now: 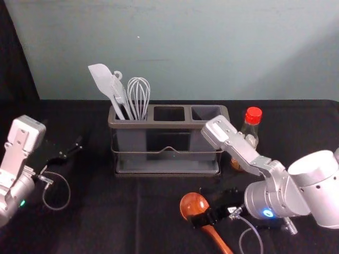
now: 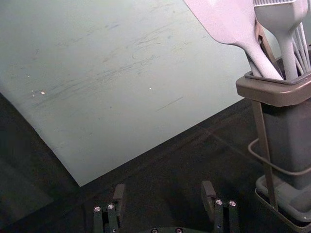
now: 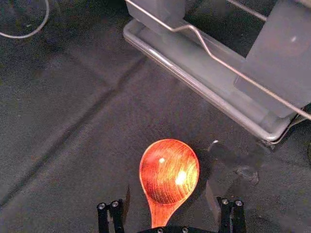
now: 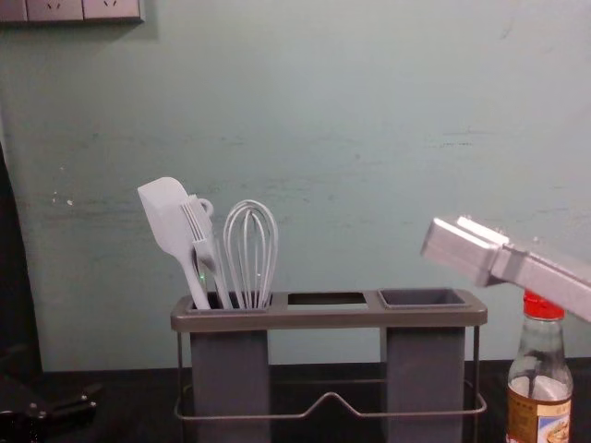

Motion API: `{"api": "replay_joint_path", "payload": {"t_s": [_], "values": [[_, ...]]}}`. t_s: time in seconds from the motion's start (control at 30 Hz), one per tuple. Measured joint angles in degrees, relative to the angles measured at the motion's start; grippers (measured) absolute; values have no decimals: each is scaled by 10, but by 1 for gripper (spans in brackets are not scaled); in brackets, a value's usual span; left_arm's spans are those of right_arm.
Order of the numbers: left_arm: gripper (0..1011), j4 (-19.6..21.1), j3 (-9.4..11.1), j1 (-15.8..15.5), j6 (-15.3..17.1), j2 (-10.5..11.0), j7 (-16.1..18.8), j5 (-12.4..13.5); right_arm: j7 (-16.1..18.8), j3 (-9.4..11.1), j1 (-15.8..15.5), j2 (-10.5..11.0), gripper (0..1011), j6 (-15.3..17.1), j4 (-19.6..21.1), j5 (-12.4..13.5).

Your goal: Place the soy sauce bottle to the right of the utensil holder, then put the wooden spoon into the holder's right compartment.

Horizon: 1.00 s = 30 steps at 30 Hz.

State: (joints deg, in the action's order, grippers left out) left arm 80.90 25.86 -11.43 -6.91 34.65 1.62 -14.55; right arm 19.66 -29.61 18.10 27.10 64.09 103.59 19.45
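The soy sauce bottle [image 1: 251, 127], red-capped, stands right of the utensil holder [image 1: 168, 126]; the chest view shows the bottle [image 4: 540, 406] upright, apart from the rack. The wooden spoon [image 1: 193, 204] lies on the table in front of the holder, its handle toward the near edge. Over the spoon is my right gripper [image 1: 212, 211], partly covering it. From the right wrist, this gripper [image 3: 168, 194] is open, with the spoon's lower bowl and neck [image 3: 165, 206] between its fingers. My left gripper [image 1: 68, 153] idles at the left; in its wrist view the gripper [image 2: 163, 194] is open and empty.
A white spatula [image 4: 166, 217], a pastry brush and a whisk [image 4: 250, 254] stand in the holder's left compartment. The holder's right compartment [image 4: 423, 297] is empty. Behind the black-covered table [image 1: 106, 211] rises a pale wall. The right arm reaches across in front of the bottle.
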Motion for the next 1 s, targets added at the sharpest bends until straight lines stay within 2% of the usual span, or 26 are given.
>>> {"api": "replay_joint_path", "payload": {"t_s": [0.27, 1.0], "values": [[1011, 0, 0, 0, 0, 0, 0, 0, 2, 1, -1, -15, 1000, -2, -18, -10], [1012, 0, 0, 0, 0, 0, 0, 0, 16, -4, 5, -31, 1002, -12, -29, -45]]}}
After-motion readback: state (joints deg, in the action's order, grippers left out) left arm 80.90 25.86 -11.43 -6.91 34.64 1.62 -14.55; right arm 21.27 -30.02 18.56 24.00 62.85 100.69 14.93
